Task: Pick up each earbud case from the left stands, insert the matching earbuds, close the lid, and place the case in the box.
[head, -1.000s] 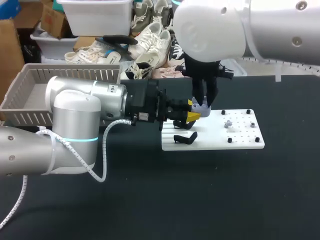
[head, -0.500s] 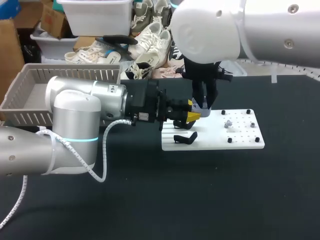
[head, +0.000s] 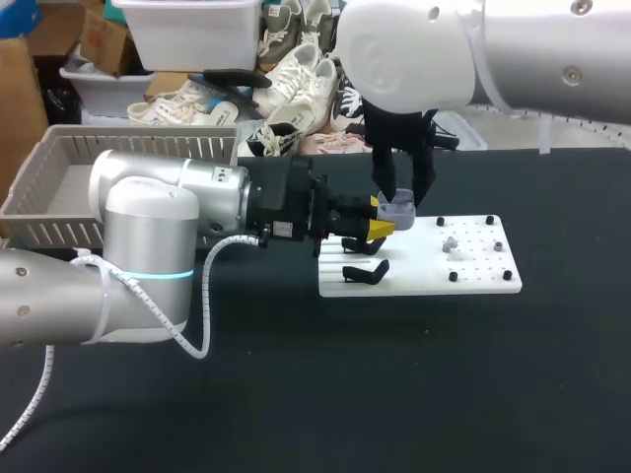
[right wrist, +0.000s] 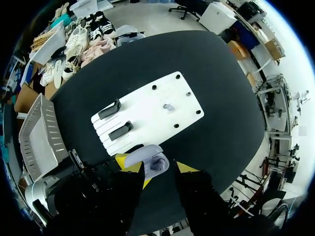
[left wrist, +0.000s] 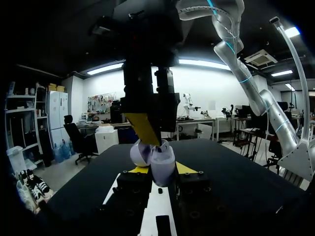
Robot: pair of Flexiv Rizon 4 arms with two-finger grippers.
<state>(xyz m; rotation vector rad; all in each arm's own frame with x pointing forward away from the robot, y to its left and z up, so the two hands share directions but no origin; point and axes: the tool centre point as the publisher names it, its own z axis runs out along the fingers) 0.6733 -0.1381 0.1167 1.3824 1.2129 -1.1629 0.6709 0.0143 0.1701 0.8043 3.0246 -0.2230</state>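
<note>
Open lavender case (left wrist: 161, 166) stands upright btwn L fingers (left wrist: 139, 169).

The earbud case (head: 397, 208) is pale lavender. The board (head: 473, 281) is white, dotted with black pegs and bearing black stands (head: 365, 273). The worktop (head: 394, 374) is plain black, the slotted basket (head: 59, 168) is grey, and the left end effector (head: 381, 216) is black with yellow tips.
</note>
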